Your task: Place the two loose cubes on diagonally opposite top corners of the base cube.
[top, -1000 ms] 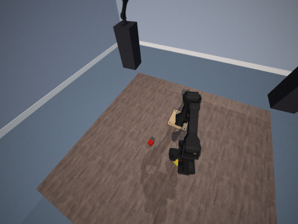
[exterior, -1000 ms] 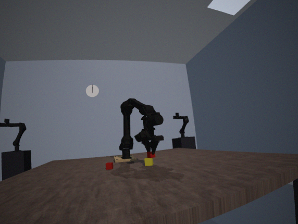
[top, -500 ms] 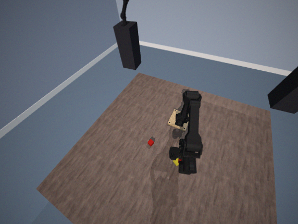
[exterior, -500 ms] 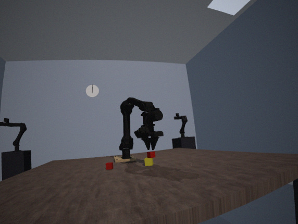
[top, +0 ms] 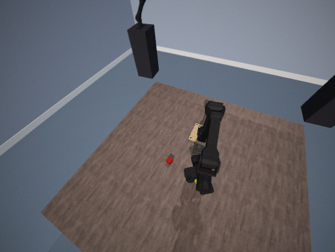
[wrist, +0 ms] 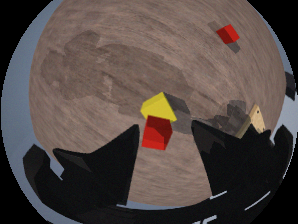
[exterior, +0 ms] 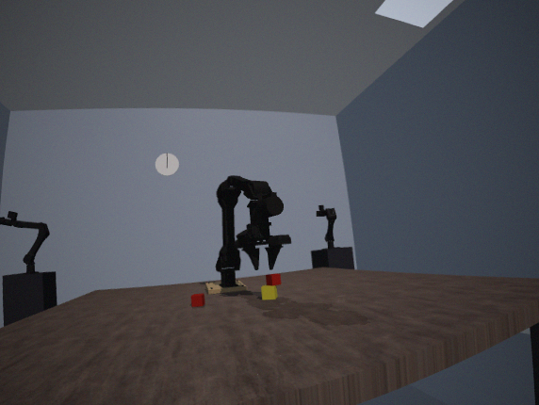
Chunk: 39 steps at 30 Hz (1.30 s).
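The yellow base cube (top: 195,181) (exterior: 269,292) (wrist: 159,107) stands on the table, mostly hidden by the arm in the top view. One red cube (exterior: 273,279) (wrist: 156,133) rests on top of it, offset toward the back right in the exterior view; it looks about level, and the contact is too small to judge closely. The other red cube (top: 169,160) (exterior: 198,300) (wrist: 228,34) lies on the table, apart from the base cube. My gripper (exterior: 264,269) (wrist: 165,125) is open and empty, its fingertips above the upper red cube and clear of it.
My arm (top: 211,140) (exterior: 228,226) stands on a pale mounting plate (top: 194,133) (exterior: 214,288) (wrist: 257,119) behind the cubes. The wooden table (top: 132,181) (exterior: 141,358) carries everything. Other arms on dark pedestals (top: 143,53) (exterior: 29,294) stand beyond the table.
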Tool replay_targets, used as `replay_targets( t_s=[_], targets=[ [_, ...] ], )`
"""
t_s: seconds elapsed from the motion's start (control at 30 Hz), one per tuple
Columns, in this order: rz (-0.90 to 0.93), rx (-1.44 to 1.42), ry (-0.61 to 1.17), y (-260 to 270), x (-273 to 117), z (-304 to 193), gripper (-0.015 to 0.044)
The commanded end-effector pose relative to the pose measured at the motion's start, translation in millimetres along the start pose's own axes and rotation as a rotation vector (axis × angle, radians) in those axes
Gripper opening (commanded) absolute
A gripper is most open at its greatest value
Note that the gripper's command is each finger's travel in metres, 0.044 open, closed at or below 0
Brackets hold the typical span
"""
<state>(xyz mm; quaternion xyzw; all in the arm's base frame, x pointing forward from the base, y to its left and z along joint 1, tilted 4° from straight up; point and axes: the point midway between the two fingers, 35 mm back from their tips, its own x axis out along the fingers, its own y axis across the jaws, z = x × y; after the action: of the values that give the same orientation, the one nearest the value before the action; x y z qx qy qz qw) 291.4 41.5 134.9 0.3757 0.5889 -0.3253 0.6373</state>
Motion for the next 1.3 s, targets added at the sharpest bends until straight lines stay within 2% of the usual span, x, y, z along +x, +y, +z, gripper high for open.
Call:
replay_targets(
  t_s=[0.0, 1.27],
  targets=[
    [-0.001, -0.154, 0.003, -7.0, -2.5, 13.3, 0.0265],
    [-0.014, -1.713, 0.004, -109.3, -26.9, 122.1, 0.0265]
  ],
)
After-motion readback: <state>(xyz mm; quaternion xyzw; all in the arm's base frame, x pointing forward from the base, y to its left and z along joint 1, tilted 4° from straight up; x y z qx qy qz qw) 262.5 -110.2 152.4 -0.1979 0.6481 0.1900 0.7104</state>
